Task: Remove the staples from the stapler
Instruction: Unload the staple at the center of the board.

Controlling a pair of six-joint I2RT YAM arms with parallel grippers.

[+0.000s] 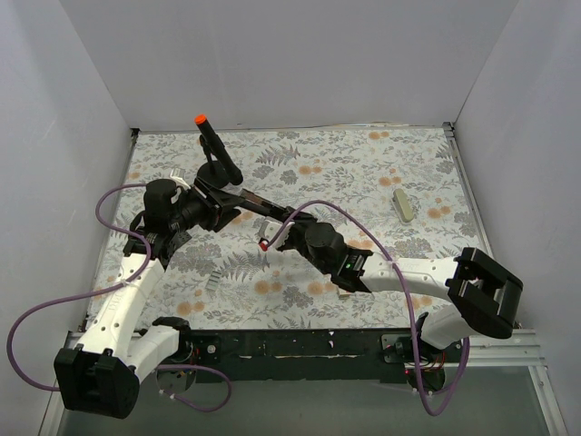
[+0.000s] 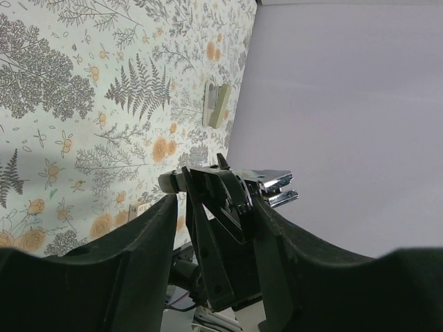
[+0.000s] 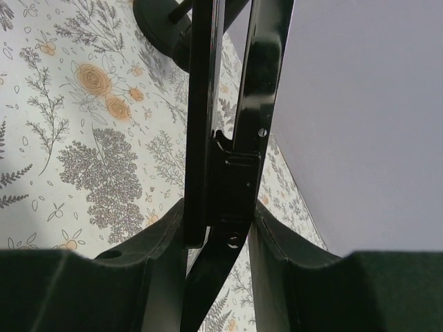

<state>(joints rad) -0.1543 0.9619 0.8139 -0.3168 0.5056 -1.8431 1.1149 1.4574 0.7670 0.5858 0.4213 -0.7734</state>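
The slim black stapler hangs above the table between my two grippers, opened into two black arms. My left gripper is open around its left end. In the left wrist view the stapler sits between the jaws, and its silvery metal end sticks out past them. My right gripper is shut on the right end. In the right wrist view two long black stapler arms run up from between the fingers. A small red part shows just below the stapler.
A black post with an orange tip stands on a round base just behind the left gripper. A small beige block lies at the right, also in the left wrist view. A small pale piece lies near front left. White walls enclose the table.
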